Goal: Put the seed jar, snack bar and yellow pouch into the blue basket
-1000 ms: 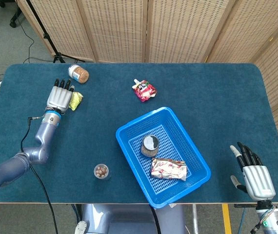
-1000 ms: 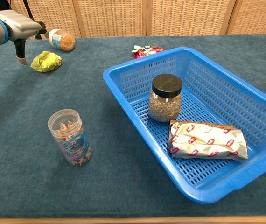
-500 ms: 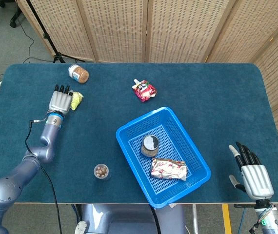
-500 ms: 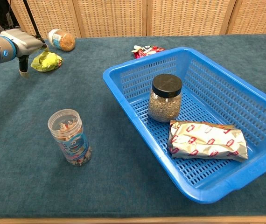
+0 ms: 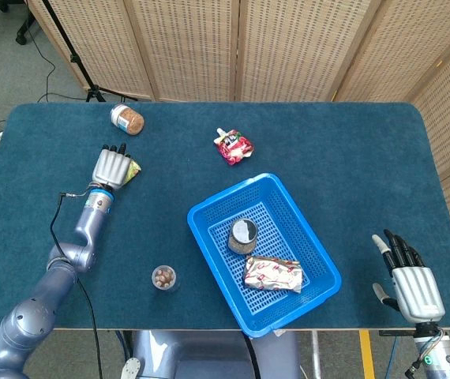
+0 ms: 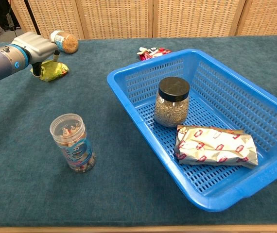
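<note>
The yellow pouch (image 5: 133,168) (image 6: 54,70) lies at the table's far left, mostly covered by my left hand (image 5: 112,165) (image 6: 38,45). That hand rests over it with fingers and thumb pinching it. Inside the blue basket (image 5: 231,193) (image 6: 153,61) the black-lidded seed jar (image 5: 242,235) (image 6: 171,103) stands upright. The silver snack bar (image 5: 272,274) (image 6: 215,145) lies flat beside it. My right hand (image 5: 408,278) hovers at the near right edge, fingers spread and holding nothing; only the head view shows it.
A nut jar with a white lid (image 5: 127,119) (image 6: 64,41) lies behind the left hand. A red pouch (image 5: 233,146) (image 6: 153,51) sits behind the basket. A clear jar of sweets (image 5: 163,277) (image 6: 73,143) stands near the front left. Wicker screens close the back.
My left hand has moved right and nearer, from beside the yellow pouch to on top of it. The pouch has shifted slightly right. The right hand has stayed put.
</note>
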Controlling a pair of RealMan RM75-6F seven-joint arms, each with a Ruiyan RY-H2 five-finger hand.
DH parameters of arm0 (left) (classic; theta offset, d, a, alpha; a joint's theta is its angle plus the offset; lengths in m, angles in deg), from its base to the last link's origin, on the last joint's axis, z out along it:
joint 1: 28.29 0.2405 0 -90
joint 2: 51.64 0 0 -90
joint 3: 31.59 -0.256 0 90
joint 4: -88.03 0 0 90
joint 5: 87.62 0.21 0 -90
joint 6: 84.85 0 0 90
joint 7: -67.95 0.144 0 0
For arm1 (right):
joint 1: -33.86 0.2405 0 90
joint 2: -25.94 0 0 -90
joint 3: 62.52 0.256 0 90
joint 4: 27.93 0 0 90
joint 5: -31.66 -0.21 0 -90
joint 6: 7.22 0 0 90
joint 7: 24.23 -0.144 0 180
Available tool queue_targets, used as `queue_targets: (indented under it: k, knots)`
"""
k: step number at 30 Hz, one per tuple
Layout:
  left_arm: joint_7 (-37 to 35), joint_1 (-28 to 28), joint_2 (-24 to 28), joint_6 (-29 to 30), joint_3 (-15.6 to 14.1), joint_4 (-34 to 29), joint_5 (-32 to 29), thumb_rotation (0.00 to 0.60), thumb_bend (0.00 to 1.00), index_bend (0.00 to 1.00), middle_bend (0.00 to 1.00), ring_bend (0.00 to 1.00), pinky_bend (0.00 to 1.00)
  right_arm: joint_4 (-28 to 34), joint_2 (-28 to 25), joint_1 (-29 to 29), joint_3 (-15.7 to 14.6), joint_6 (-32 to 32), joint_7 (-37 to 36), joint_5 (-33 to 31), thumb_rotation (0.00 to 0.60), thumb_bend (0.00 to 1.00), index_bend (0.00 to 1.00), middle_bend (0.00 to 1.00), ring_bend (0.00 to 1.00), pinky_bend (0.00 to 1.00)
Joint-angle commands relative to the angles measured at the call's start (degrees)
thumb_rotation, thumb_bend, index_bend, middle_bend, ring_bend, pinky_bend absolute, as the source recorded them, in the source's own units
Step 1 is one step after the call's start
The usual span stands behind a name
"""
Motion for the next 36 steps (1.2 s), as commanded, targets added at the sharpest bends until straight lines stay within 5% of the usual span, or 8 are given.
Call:
queue_targets:
  k: [1, 15, 20, 36]
  knots:
    - [-1.1, 0.4, -0.3, 0.2, 0.4, 0.8, 1.4, 0.600, 0.30, 0.56, 0.25, 0.31, 0.33, 0.1, -0.1, 0.0, 0.0, -0.2, -0.1, 0.2, 0.600, 0.31, 0.07, 0.00, 0.00, 0.17]
    - [-4.3, 0.8, 3.6, 6.4, 3.5, -3.5, 5.8, 0.600, 0.36, 0.84, 0.42, 0.44, 0.41, 1.4, -0.9, -0.2, -0.6, -1.2, -1.1, 2.0, 0.600, 0.31, 0.07, 0.00, 0.00, 0.17]
    - [-4.2, 0.8, 7.2, 10.2, 4.9, -8.9, 6.8, 0.600, 0.36, 0.85, 0.43, 0.45, 0.42, 2.0, -1.3, -0.4, -0.8, -1.7, -1.6, 2.6, 0.600, 0.31, 0.07, 0.00, 0.00, 0.17]
    - [1.2, 1.5, 22.9, 23.0, 11.1, -50.1, 9.9, 0.600, 0.35, 0.85, 0.43, 0.45, 0.42, 3.7, -2.6, -0.9, -1.4, -2.6, -2.3, 4.3, 0.600, 0.31, 0.07, 0.00, 0.00, 0.17]
